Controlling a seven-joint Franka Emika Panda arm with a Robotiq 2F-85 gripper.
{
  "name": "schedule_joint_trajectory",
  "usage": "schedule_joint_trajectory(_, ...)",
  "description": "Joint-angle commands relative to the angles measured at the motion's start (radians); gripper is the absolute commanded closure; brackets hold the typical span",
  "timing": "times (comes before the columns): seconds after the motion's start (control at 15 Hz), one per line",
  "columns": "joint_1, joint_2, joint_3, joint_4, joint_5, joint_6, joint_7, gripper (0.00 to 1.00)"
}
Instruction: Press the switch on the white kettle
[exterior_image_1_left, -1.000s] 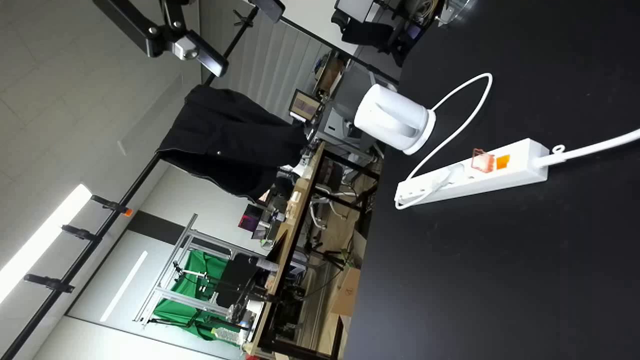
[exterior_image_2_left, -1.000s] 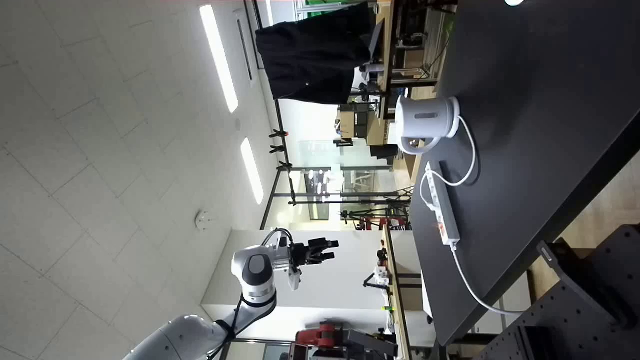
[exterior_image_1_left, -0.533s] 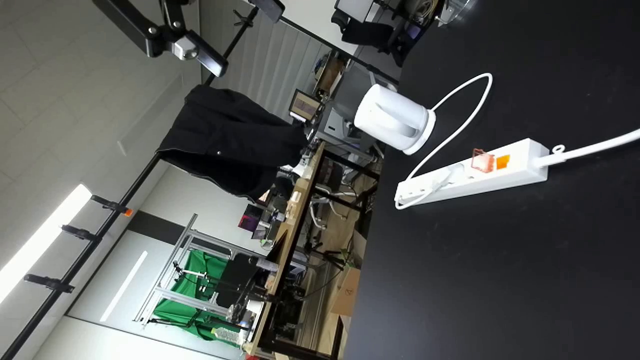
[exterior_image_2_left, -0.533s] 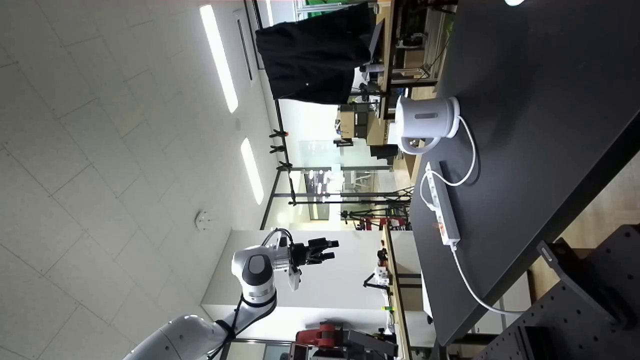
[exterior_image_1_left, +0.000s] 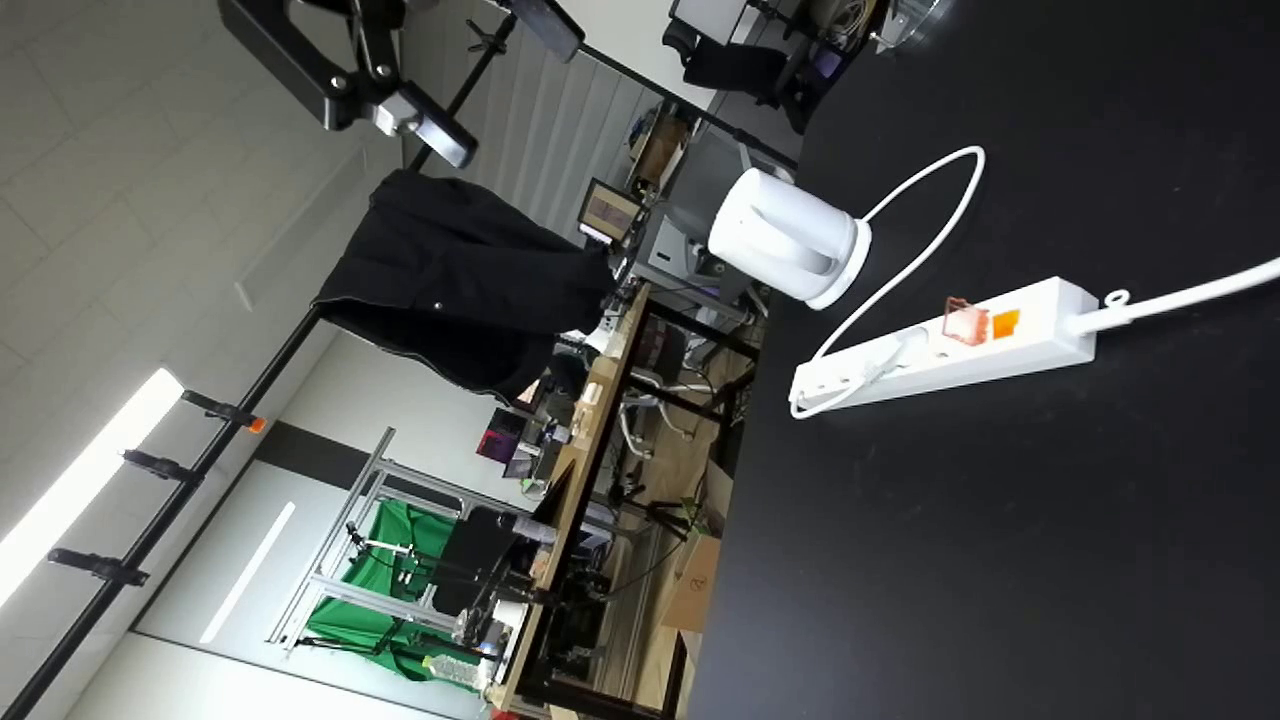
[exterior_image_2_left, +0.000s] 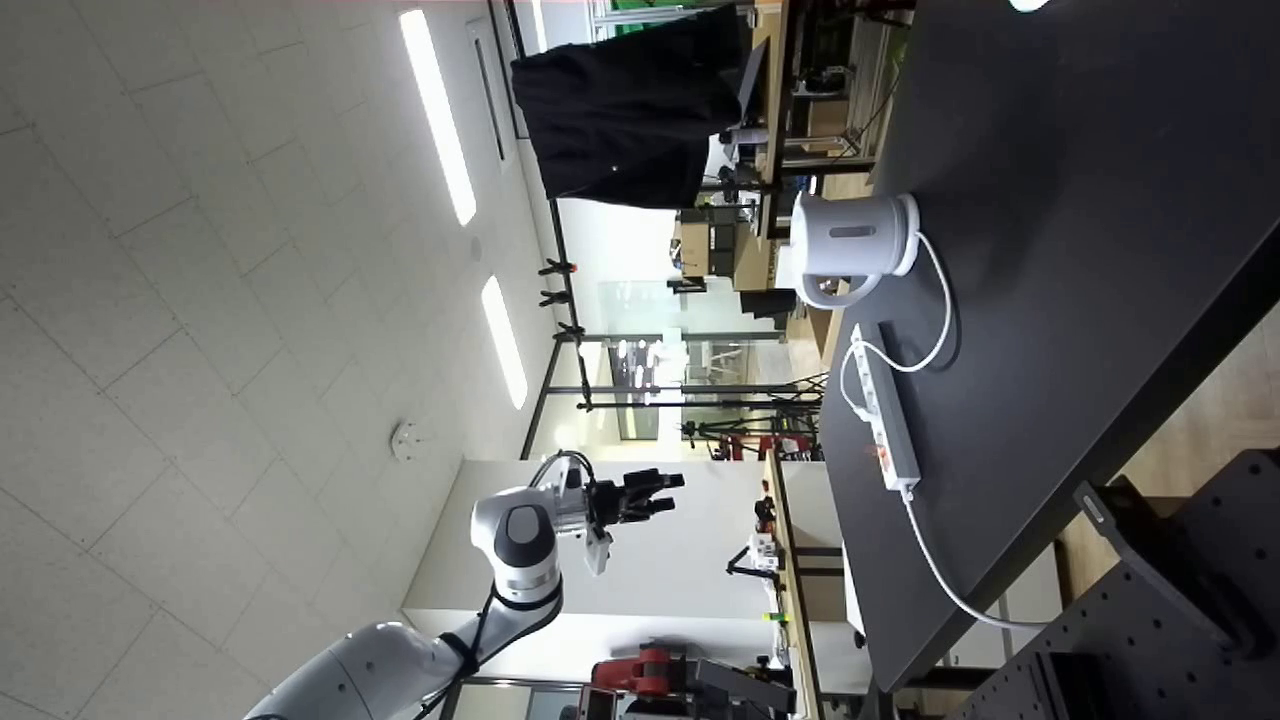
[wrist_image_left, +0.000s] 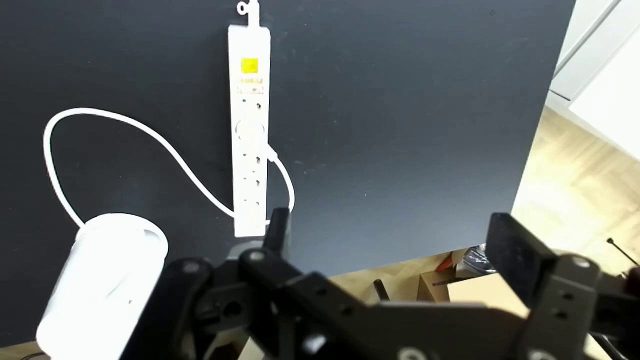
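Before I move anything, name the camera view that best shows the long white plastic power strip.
The wrist view: it looks down on the long white plastic power strip, showing its top face end to end, with the square yellow patch. Both exterior views show the strip too, but slantwise, its top face foreshortened.

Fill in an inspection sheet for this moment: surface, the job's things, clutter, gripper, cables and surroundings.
Surface: black tabletop, a few faint specks; spills, nothing seen.
Job's things: white kettle upright on the tabletop; its switch cannot be made out.
Clutter: white power strip near the kettle, not touching it.
Gripper: open, raised above the tabletop, holding nothing.
Cables: kettle's white cord plugged into the strip; the strip's thicker lead runs out of frame.
Surroundings: dark cloth hanging beyond the table; cardboard box.
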Motion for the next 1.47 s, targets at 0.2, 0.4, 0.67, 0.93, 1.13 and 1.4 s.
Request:
schedule_joint_trajectory(0.2,-0.050,0.108,-0.038,-0.010,-0.116,0.184,0.040,0.09)
schedule_joint_trajectory(0.4,-0.106,0.164,-0.059,0.010,-0.265,0.245,0.102,0.40)
schedule_joint_trajectory(0.67,-0.185,0.235,-0.077,0.055,-0.443,0.248,0.222,0.69)
schedule_joint_trajectory(0.93,-0.218,0.310,-0.099,0.129,-0.506,0.172,0.271,0.97)
schedule_joint_trajectory(1.13,-0.148,0.284,-0.169,0.076,-0.471,0.222,0.201,0.93)
schedule_joint_trajectory(1.4,-0.131,0.282,-0.173,0.075,-0.471,0.222,0.202,0.99)
